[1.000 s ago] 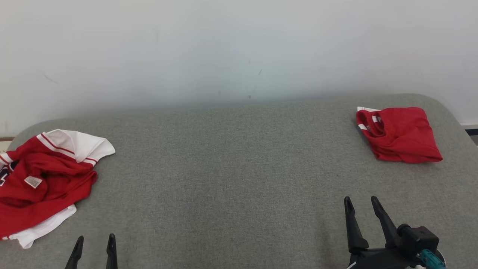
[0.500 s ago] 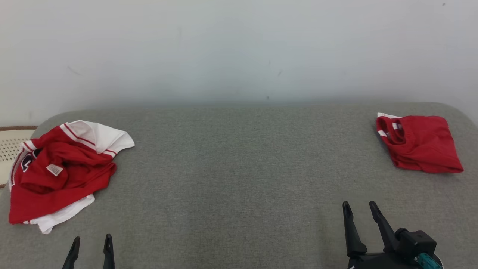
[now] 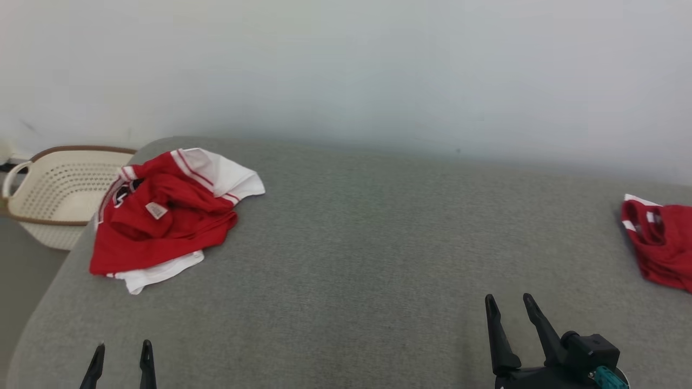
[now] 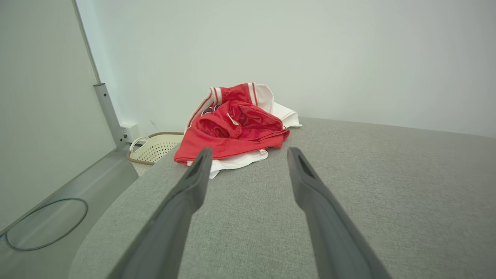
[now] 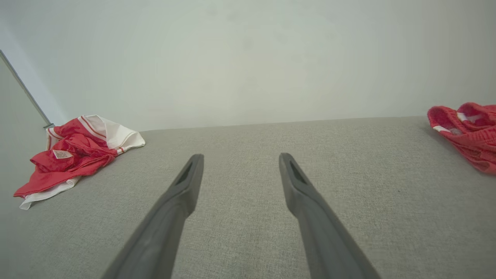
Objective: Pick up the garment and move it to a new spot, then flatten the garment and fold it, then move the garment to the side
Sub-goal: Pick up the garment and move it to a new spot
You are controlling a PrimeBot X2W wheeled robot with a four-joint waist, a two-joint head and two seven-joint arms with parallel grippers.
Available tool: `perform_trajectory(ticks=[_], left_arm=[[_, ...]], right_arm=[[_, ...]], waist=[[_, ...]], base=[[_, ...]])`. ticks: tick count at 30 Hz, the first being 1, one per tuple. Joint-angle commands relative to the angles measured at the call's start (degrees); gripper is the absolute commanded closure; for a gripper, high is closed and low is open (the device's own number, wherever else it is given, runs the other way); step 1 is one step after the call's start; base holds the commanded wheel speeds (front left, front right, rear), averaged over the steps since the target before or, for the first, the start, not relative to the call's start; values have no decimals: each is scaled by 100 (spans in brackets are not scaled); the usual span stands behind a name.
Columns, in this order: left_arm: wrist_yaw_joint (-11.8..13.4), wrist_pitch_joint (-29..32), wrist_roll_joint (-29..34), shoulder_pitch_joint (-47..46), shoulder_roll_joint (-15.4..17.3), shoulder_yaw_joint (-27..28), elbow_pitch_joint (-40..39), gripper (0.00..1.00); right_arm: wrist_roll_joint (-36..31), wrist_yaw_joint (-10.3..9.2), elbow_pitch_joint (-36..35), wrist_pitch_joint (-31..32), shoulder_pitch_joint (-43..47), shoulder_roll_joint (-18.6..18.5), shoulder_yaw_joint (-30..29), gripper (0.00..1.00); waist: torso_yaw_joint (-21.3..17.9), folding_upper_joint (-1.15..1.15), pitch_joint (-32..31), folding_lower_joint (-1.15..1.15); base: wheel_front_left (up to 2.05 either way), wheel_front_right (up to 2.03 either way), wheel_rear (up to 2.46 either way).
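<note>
Crumpled red-and-white garment (image 3: 162, 216) lies at the far left corner of the counter (image 3: 351, 259), awaiting pickup. The left pincer (image 3: 122, 346) and right pincer (image 3: 508, 298) hover released, empty, well short of it; folded red garment (image 3: 662, 243) sits aside, right.

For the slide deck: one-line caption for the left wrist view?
Open left gripper over the grey surface, aimed at the crumpled red-and-white garment; cream basket beyond the edge.
</note>
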Motion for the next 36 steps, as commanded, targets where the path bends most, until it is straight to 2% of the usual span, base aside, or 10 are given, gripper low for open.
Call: perform_trajectory(ticks=[1,17,32,36], left_arm=[[29,14,-26,75,37,9,-16,0],[134,88,-51,168,142,29,-111,0],[267,41,-102,101,118,44,-117,0],[203,63,-165,-171,209,60,-121,0]], right_arm=[[33,-1,23,-24,-45,4,16,0],[114,-1,182,-96,-144,41,173,0],[143,-1,287,-113,-207,5,268,0],[114,-1,256,-108,-243,0,278,0]], waist=[[421,0,-28,0],[1465,0,-51,0],[1493,0,-5,0],[1390,0,56,0]], base=[[0,0,0],[0,0,0],[0,0,0],[0,0,0]])
